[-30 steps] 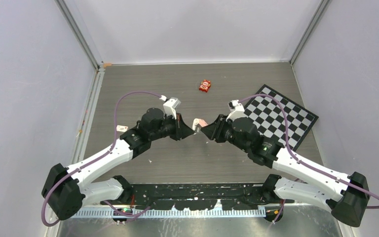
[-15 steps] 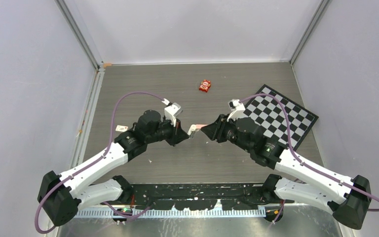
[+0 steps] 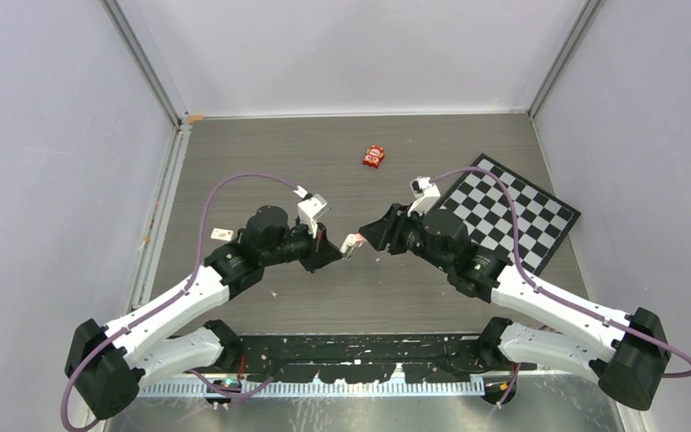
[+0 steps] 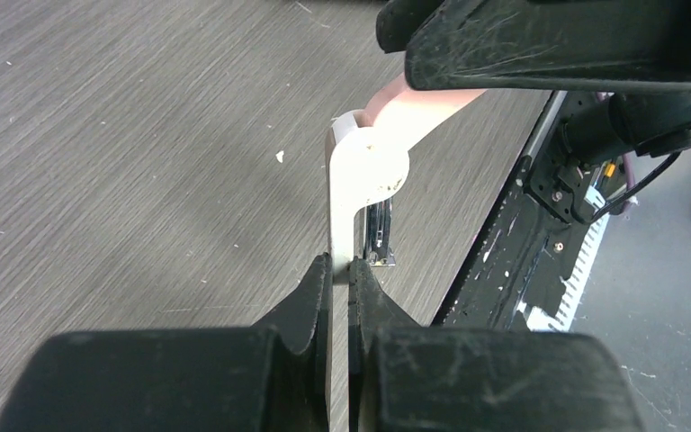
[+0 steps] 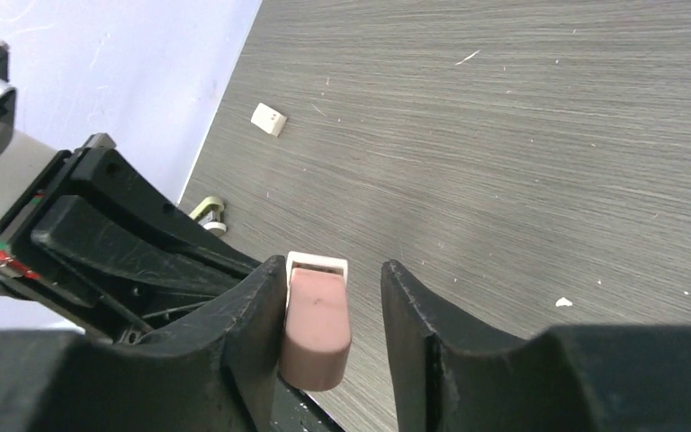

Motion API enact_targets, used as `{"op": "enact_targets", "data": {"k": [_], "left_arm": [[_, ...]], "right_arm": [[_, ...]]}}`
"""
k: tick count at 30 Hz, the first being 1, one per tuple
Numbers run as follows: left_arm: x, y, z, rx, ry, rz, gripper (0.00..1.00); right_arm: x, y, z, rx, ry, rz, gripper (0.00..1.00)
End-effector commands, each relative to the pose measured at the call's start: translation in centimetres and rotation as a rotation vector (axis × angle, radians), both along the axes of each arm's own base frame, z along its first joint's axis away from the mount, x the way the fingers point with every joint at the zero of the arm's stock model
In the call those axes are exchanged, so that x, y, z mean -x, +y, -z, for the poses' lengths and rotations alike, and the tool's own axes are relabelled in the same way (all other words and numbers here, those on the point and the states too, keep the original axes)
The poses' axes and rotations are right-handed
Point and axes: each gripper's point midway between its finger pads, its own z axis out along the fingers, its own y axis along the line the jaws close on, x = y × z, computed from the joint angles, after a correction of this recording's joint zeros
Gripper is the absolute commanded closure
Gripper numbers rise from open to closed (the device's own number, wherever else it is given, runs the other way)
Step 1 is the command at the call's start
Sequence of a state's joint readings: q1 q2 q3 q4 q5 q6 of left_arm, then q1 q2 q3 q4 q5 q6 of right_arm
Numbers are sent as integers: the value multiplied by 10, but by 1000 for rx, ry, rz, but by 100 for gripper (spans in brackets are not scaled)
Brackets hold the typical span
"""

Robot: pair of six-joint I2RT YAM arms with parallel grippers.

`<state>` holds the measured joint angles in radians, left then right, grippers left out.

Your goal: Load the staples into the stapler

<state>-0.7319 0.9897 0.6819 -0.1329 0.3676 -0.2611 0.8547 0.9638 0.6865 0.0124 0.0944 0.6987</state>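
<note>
One pink-and-white piece (image 4: 361,169) — left gripper (image 4: 340,272) clamps, right gripper (image 5: 333,274) straddles.

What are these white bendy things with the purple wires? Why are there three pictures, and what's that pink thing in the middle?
They are two robot arms. Each ends in a two-finger pincer called a gripper. One picture looks down from above; the other two come from small cameras on the wrists. The left gripper is shut on the white end of a pink-and-white piece. The right gripper is open around its pink end, which leans on one finger only. On the table lie a red packet, a checkered board and a small white card.
</note>
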Motion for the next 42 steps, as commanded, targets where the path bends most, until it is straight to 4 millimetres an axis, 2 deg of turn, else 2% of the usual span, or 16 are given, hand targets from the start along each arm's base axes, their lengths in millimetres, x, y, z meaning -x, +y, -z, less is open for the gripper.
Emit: {"op": "enact_targets", "data": {"k": [1, 6, 10, 13, 18, 23, 27, 32, 37, 42], "left_arm": [[-2, -3, -29, 95, -75, -11, 100], [-17, 2, -32, 126, -45, -139, 100], [-26, 5, -30, 135, 30, -240, 100], [-25, 1, -32, 162, 84, -255, 100], [-24, -4, -33, 190, 151, -267, 100], [-22, -5, -36, 214, 179, -278, 100], [-21, -6, -38, 235, 183, -276, 100], [-18, -6, -41, 256, 181, -264, 100], [-11, -10, -44, 269, 153, -199, 100], [-3, -7, -44, 257, 92, -142, 100]], "right_arm": [[-8, 5, -24, -73, -43, 17, 48], [-8, 0, -23, -68, -21, 43, 36], [-8, -4, -33, -101, -39, 63, 27], [-10, -2, -39, -125, -45, 68, 24], [-15, 11, -36, -152, -26, 46, 23], [-19, 22, -31, -169, -1, 39, 31], [-24, 25, -30, -166, 3, 54, 32], [-27, 34, -26, -157, 19, 46, 42], [-28, 43, -21, -156, 38, 36, 47], [-28, 42, -17, -146, 44, 41, 63]]}}
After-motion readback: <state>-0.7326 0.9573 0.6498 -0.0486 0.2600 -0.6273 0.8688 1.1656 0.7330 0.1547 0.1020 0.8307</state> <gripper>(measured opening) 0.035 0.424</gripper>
